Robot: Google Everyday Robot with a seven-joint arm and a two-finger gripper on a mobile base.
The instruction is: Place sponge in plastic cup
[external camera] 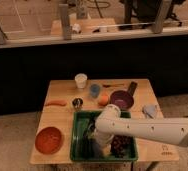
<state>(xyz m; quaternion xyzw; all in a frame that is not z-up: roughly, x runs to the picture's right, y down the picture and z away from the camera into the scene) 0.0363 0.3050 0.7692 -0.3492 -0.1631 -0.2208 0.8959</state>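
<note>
The small blue plastic cup (94, 90) stands upright on the wooden table (62, 120), between the white cup (80, 80) and the orange fruit (103, 100). My white arm comes in from the right and bends down into the green bin (79, 145) at the table's front. My gripper (94, 135) is low inside the bin, on its left half, well in front of the blue cup. A greyish-blue patch (98, 148) there is part of the gripper. I cannot tell whether the gripper touches the sponge.
A small dark metal cup (77, 103) and an orange carrot-like piece (55, 103) lie left of the bin's back edge. A purple bowl (121, 99), a dark slim tool (132, 88) and a pale bluish object (149, 110) are on the right. A red bowl (49, 139) sits front left. Dark clutter (121, 145) fills the bin's right.
</note>
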